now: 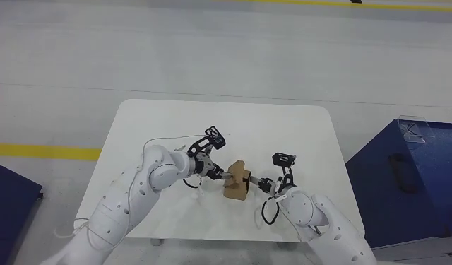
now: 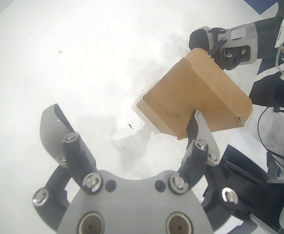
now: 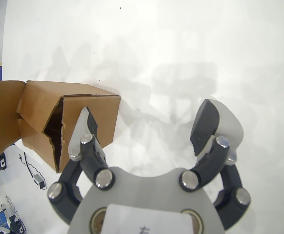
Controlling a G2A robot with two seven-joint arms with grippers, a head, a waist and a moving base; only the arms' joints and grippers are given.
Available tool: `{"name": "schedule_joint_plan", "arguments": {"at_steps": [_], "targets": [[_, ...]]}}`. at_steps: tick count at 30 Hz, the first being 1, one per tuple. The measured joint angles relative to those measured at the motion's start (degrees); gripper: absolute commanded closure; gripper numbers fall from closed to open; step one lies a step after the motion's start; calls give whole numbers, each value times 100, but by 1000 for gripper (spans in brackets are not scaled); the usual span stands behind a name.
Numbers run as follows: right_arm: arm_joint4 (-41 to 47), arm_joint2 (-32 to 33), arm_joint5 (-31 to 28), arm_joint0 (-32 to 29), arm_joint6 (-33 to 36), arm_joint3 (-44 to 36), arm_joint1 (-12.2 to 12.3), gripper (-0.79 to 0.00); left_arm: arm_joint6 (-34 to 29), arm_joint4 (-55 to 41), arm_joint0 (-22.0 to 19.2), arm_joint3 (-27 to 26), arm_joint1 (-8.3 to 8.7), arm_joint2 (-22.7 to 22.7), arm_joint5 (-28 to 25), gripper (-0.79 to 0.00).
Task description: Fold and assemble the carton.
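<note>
The brown cardboard carton (image 1: 237,180) sits on the white table (image 1: 282,124), towards the robot's side of it and between the two arms.

The left gripper (image 2: 126,122) is spread wide and clamps nothing. Bare table shows between its two fingers. One ribbed finger (image 2: 196,127) is in front of the outer face of the carton's broad panel. The other finger stands well apart from the cardboard, over the tabletop.

The right gripper (image 3: 146,122) is likewise spread wide, with nothing pinched between its pads. One of its fingers (image 3: 84,122) rests on the outside of the carton's end face, just beside a ragged-edged flap. That flap stands ajar and leaves a dark gap into the box. The opposite finger hangs over bare table, well away from the carton.

In the left wrist view the right gripper appears at the carton's far end, touching or nearly touching the cardboard; which of the two I cannot tell. In the top view the carton is flanked by a gripper at each end, the left one towards the table's left side.
</note>
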Motion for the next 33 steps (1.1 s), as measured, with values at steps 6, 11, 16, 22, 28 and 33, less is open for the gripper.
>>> {"name": "schedule_joint_plan", "arguments": {"at_steps": [6, 11, 16, 22, 28, 33], "targets": [[22, 67, -33, -57, -1, -85, -16, -785, -52, -15, -98, 170, -69, 122, -31, -785], [-25, 86, -38, -98, -18, -97, -30, -785, -81, 40, -152, 249, -113, 208, -55, -785], [-53, 73, -23, -93, -31, -86, -56, -785, -79, 67, -210, 369, -166, 286, -43, -785], [108, 412, -17, -189, -106, -282, -37, -785, -123, 62, -285, 519, -219, 342, -28, -785], [423, 875, -383, -454, 108, -706, 28, -785, -122, 93, -313, 591, -243, 343, -75, -785], [309, 869, -502, -581, 174, -843, 38, -785, -136, 77, -319, 639, -253, 323, -114, -785]]}}
